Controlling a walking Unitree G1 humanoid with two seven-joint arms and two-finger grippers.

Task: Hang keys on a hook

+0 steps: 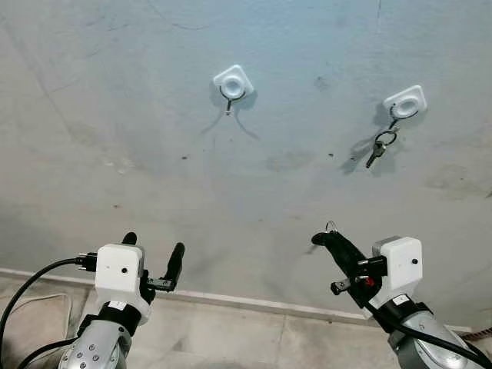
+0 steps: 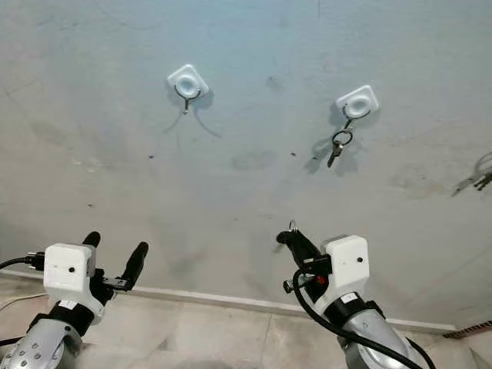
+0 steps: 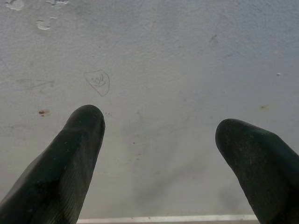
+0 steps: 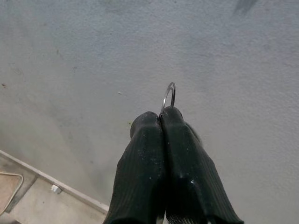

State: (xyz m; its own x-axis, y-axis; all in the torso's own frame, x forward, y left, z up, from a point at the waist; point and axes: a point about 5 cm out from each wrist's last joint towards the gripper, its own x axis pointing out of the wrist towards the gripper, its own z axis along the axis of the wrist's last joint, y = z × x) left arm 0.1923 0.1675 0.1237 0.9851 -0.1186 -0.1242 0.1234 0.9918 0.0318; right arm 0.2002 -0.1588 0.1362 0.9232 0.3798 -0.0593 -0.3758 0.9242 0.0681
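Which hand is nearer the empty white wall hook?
Left. Left hand sits below the empty white wall hook, slightly left; right hand is below and farther right.

Right gripper hides the keys; just the key ring pokes out

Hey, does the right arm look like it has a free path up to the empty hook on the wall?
Probably yes. The right tool, shut on a key ring, sits below the wall with bare wall between it and the empty hook. The other hook already carries keys.
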